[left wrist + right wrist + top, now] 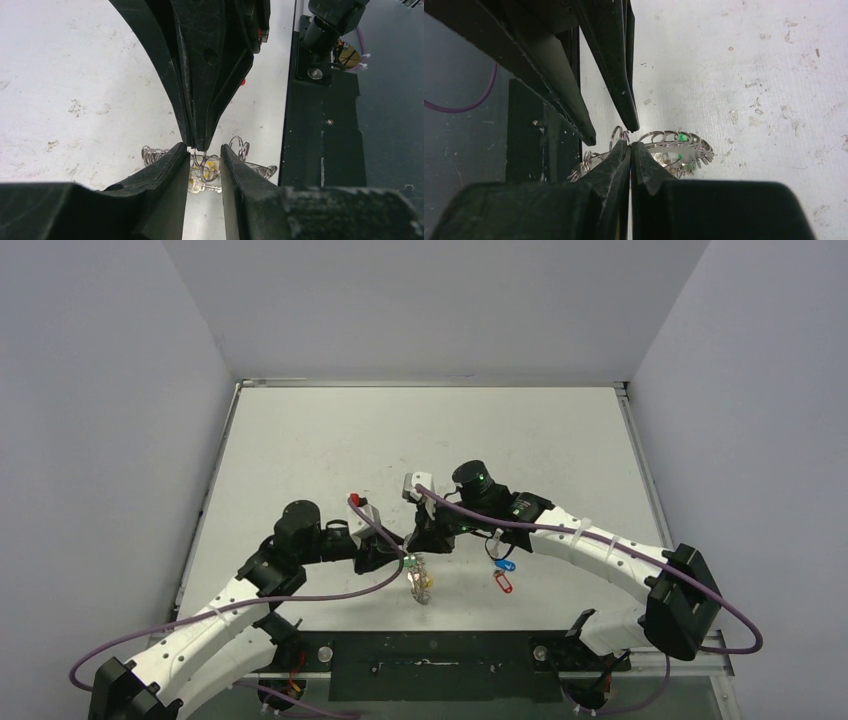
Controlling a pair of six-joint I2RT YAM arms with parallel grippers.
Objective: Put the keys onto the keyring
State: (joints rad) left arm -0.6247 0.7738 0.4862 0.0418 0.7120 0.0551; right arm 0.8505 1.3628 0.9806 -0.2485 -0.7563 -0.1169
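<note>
Top external view: both my arms reach in to the middle of the counter (400,440), near its front edge, wrists almost meeting over the keyring (421,585). It sits between the two wrists, green tag (411,562) at its far end. The blue-tagged key (506,565) and red-tagged key (502,583) lie on the counter just right of the keyring and apart from it. They are close together beside my right arm, blue one farther back, red one nearer, neither on the ring. Right wrist view: my right fingers (630,148) are pressed tip to tip, no gap, pinching a wire loop (617,136) on the keyring's edge. That loop pokes up just above the tips; rest of the ring is behind and to both sides, held up well above the counter. Left wrist view: my left fingers (183,158) are partly open with a narrow gap, standing either side of the loops right under the right fingers' tips. Can't tell if the pads touch wire. The yellow tag (214,165) shows in that gap, a small silver key (204,188) just below it. Can't tell if the ring lies flat or tilted.
</note>
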